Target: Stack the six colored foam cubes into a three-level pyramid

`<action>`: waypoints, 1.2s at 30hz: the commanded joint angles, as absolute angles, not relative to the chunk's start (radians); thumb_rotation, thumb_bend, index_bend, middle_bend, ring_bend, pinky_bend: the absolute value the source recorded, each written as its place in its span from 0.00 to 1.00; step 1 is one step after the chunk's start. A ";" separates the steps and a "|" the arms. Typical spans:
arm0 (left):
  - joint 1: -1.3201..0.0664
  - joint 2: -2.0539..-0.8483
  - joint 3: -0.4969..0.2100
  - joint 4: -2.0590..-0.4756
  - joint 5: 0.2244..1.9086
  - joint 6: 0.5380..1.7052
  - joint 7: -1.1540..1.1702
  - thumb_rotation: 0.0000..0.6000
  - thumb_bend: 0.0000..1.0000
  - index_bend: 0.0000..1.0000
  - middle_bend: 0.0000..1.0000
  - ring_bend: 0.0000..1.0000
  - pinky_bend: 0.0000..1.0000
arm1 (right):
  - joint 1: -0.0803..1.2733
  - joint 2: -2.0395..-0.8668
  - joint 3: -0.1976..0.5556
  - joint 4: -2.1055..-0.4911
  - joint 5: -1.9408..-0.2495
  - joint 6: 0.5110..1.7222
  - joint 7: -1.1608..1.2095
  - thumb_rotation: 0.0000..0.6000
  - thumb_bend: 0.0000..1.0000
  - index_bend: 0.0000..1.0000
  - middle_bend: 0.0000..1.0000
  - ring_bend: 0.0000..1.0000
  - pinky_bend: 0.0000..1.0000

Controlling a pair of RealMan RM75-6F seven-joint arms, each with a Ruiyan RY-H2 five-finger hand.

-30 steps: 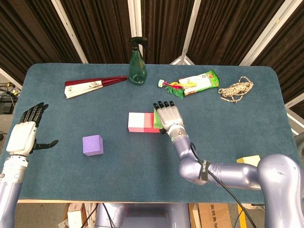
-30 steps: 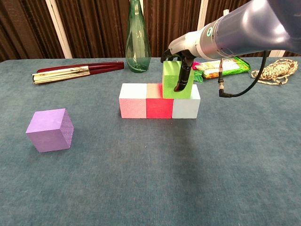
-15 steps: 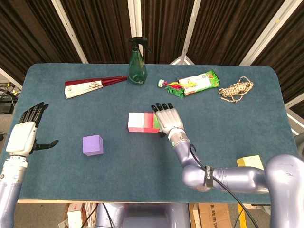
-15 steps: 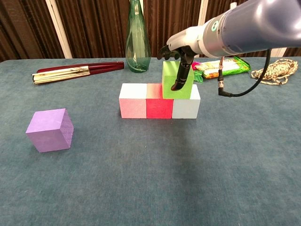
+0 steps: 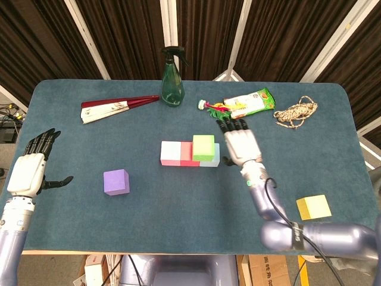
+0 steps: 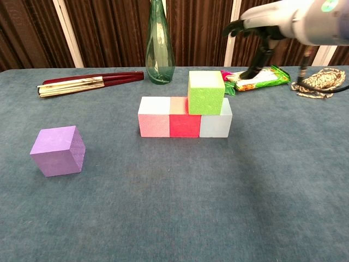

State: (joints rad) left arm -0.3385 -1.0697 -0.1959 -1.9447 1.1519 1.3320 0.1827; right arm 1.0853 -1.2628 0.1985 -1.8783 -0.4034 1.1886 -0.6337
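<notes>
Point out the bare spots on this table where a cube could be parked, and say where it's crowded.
Free: the stretch between the purple cube and the cube row; the near edge between the row and the yellow cube. Crowded: the far edge, with fan, spray bottle, snack packet and rope.

The blue table point(image 5: 89, 179) bears a three-cube row point(image 6: 184, 124), purple cube point(image 5: 116, 182), yellow cube point(image 5: 314, 207), fan point(image 5: 113, 108), bottle point(image 5: 172, 80).
</notes>
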 commanded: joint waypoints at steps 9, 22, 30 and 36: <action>-0.344 -1.110 -0.184 -1.925 1.149 1.340 0.236 1.00 0.06 0.00 0.00 0.00 0.03 | 0.702 -1.249 -0.006 -1.789 -0.858 1.486 -0.322 1.00 0.31 0.00 0.00 0.00 0.00; -0.359 -1.156 -0.136 -1.920 1.078 1.298 0.370 1.00 0.06 0.00 0.12 0.00 0.03 | 0.530 -1.260 -0.028 -1.658 -1.024 1.471 -0.130 1.00 0.31 0.00 0.00 0.00 0.00; -0.411 -1.223 -0.124 -1.891 0.988 1.230 0.477 1.00 0.07 0.00 0.15 0.01 0.03 | 0.501 -1.260 0.012 -1.642 -1.047 1.426 -0.095 1.00 0.31 0.00 0.00 0.00 0.00; -0.456 -1.275 -0.138 -1.884 0.908 1.204 0.544 1.00 0.06 0.00 0.16 0.01 0.03 | 0.483 -1.254 0.039 -1.645 -1.064 1.393 -0.083 1.00 0.31 0.00 0.00 0.00 0.00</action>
